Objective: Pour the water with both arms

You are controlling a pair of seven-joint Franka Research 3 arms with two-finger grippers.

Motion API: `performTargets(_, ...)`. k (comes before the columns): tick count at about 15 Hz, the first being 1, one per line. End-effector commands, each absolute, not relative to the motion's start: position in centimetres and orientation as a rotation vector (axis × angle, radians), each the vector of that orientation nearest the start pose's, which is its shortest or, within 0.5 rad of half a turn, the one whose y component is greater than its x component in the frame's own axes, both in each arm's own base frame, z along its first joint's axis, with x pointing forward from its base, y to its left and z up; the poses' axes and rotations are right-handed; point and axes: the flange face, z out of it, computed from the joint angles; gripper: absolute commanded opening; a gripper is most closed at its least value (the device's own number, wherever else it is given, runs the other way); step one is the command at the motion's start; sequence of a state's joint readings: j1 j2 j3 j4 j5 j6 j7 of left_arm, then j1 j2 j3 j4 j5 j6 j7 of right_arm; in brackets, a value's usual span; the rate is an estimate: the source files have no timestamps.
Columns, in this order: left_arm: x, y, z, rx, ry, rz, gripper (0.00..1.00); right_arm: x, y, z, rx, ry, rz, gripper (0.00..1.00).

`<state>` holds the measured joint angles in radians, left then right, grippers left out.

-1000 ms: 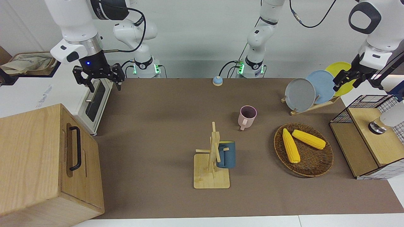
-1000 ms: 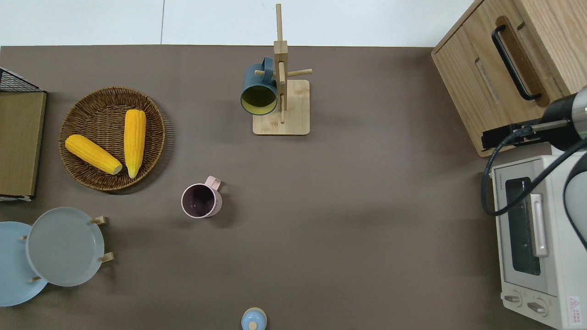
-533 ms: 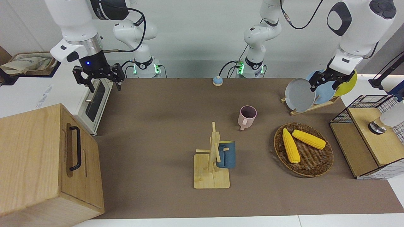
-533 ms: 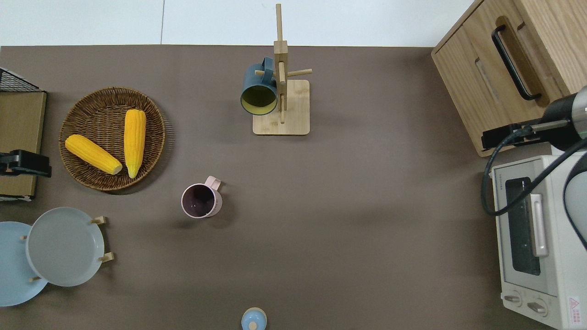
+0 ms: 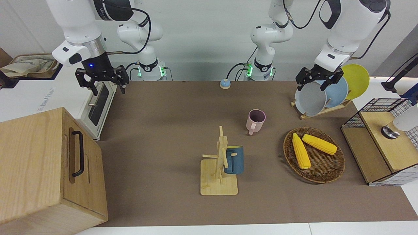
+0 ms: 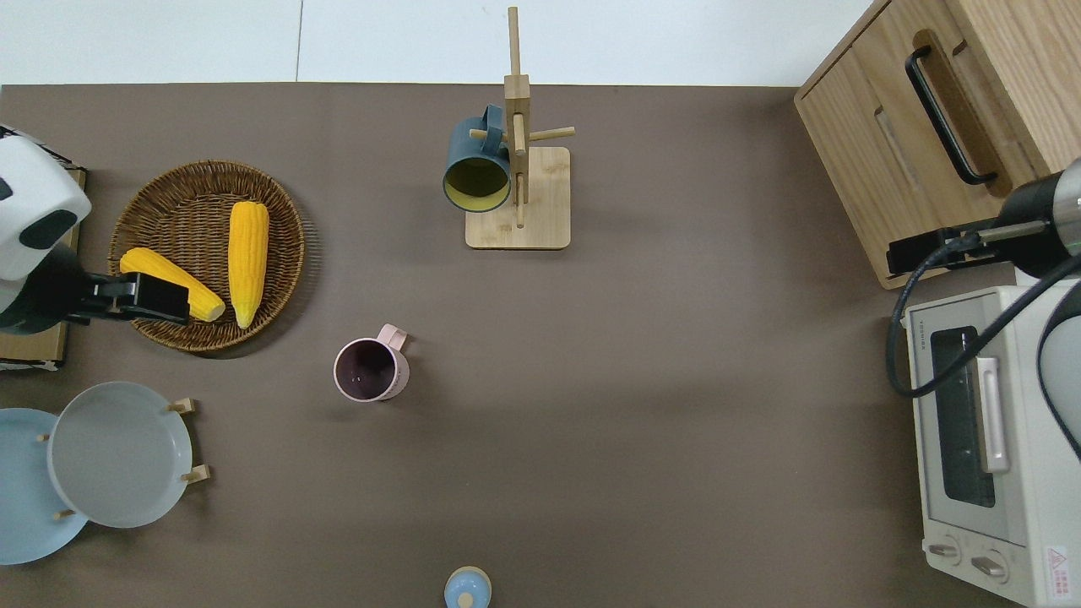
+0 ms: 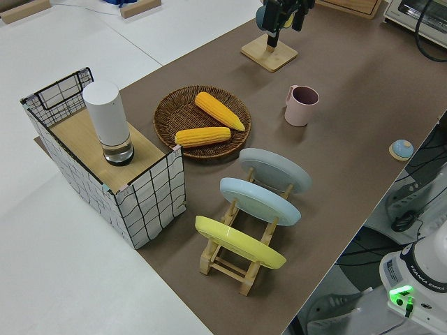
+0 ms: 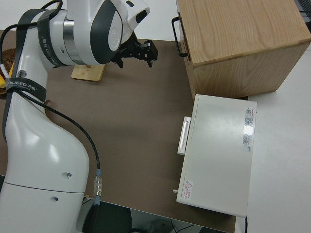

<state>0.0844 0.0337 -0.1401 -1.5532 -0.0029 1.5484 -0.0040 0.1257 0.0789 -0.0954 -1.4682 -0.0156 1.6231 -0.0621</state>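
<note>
My left gripper (image 5: 312, 85) is open and empty, up in the air. The overhead view shows it (image 6: 173, 300) over the wicker basket's rim and one corn cob. It also shows at the top of the left side view (image 7: 285, 17). A pink mug (image 5: 255, 120) (image 6: 372, 370) (image 7: 302, 105) stands upright on the brown mat. A dark blue mug (image 5: 233, 160) (image 6: 477, 166) hangs on a wooden mug rack (image 5: 218, 182). A white cylindrical container (image 7: 108, 122) stands on a wire-sided shelf box. My right gripper (image 5: 101, 81) (image 8: 137, 51) is open and parked.
A wicker basket (image 6: 279, 203) holds two corn cobs. A plate rack (image 7: 237, 262) holds grey, blue and yellow plates. A wooden cabinet (image 5: 42, 163) and a white toaster oven (image 6: 988, 439) stand at the right arm's end. A small blue bell (image 5: 225, 84) sits near the robots.
My left arm has swung in from its end of the table toward the middle, from off the overhead view to over the basket. The right arm has not moved.
</note>
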Motion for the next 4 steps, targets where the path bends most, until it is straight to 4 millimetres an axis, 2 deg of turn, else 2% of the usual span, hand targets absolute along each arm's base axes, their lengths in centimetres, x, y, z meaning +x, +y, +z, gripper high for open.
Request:
performTargets(1,55.21,-5.40,62.46,-3.153,0.124,0.059,1.00,58.22,1.86,63.65,-3.143,-0.153,-0.114,0.987)
performTargets(4,55.28,-5.15,62.31,-3.153,0.124,0.064,1.00,58.22,1.95,63.65,-3.143,-0.155,-0.114,0.987)
